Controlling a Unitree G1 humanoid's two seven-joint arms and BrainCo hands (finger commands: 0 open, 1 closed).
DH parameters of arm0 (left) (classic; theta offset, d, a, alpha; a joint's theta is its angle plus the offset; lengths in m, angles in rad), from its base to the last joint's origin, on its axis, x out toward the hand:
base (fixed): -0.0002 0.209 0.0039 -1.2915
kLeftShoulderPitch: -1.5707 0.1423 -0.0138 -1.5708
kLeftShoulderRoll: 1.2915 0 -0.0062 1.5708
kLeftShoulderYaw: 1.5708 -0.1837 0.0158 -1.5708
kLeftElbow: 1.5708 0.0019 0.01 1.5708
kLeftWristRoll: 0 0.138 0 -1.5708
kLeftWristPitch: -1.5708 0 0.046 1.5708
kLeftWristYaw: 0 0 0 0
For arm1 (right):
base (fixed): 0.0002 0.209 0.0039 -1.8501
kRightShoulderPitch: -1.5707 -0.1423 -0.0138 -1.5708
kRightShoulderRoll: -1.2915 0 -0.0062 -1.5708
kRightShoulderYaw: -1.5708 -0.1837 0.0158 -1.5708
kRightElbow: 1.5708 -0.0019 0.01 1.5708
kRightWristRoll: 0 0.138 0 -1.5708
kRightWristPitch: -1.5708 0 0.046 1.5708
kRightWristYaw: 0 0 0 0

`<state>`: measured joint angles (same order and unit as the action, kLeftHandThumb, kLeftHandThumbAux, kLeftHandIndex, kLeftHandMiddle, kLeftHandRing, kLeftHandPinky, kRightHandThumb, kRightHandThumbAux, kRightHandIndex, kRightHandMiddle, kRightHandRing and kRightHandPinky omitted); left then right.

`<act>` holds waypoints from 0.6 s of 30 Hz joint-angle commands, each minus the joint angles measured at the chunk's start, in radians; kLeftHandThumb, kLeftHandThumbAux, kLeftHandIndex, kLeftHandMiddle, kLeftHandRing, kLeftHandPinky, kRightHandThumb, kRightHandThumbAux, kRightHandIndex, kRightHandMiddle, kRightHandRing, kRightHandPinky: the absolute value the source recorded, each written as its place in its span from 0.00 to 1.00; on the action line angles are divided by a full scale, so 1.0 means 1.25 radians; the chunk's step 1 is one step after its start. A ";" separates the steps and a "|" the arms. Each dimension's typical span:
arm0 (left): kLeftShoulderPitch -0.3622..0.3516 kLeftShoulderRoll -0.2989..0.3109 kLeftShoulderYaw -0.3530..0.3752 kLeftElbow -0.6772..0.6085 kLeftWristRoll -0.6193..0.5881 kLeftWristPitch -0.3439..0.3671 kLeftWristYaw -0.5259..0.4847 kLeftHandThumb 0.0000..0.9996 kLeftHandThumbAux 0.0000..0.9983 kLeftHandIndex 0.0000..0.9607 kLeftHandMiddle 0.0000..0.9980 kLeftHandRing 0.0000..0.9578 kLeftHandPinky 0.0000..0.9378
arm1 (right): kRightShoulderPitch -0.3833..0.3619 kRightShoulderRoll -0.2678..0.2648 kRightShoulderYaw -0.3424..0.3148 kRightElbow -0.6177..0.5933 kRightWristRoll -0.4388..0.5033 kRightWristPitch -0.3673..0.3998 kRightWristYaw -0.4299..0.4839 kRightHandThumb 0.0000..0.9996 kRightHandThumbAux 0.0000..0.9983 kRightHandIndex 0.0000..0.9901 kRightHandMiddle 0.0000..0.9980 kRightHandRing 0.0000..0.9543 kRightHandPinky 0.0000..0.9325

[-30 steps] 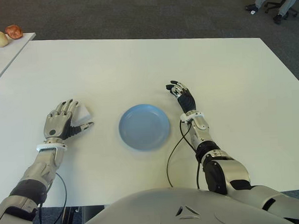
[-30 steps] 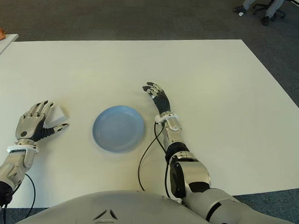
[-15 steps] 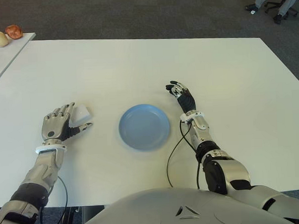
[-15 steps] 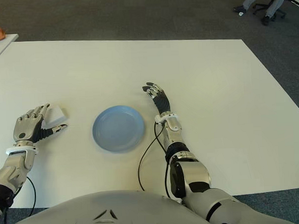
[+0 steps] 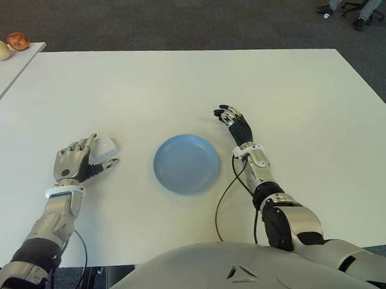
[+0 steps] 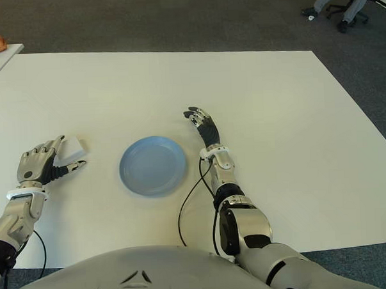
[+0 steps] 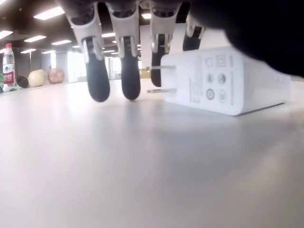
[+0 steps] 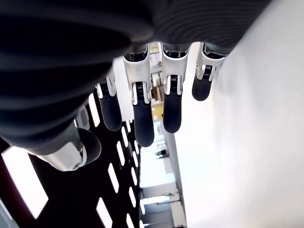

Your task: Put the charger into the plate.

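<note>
A white charger (image 5: 106, 146) lies flat on the white table (image 5: 177, 81), left of the empty blue plate (image 5: 186, 164). My left hand (image 5: 77, 160) is beside it on its near-left side, fingertips at its edge and thumb stretched out in front of it. The left wrist view shows the charger (image 7: 223, 80) with its prongs out, resting on the table, while the fingers (image 7: 129, 71) hang straight down next to it and do not grip it. My right hand (image 5: 234, 122) shows just right of the plate with its fingers relaxed and nothing in them.
A black cable (image 5: 223, 197) runs from my right wrist along the table toward the near edge. A side table at the far left carries two round fruit-like things (image 5: 8, 45). A seated person's legs and an office chair (image 5: 356, 0) are at the far right.
My left hand has drawn back a little toward me, uncovering more of the charger. The charger, the plate and the right hand have not moved.
</note>
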<state>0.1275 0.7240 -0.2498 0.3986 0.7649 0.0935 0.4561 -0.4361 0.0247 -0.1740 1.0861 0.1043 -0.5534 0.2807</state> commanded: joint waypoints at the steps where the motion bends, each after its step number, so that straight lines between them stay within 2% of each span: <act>1: 0.028 0.004 0.000 0.009 -0.009 -0.005 -0.050 0.33 0.42 0.07 0.23 0.32 0.41 | 0.058 0.004 0.000 0.040 0.002 0.052 -0.007 0.00 0.57 0.25 0.34 0.25 0.13; 18: 0.033 0.007 0.021 -0.008 -0.016 -0.021 -0.091 0.32 0.42 0.08 0.26 0.34 0.43 | 0.061 0.004 0.001 0.036 0.003 0.050 -0.003 0.00 0.57 0.24 0.33 0.25 0.11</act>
<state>0.1379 0.7293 -0.2120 0.3673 0.7469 0.0689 0.3930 -0.4356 0.0248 -0.1737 1.0853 0.1042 -0.5534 0.2809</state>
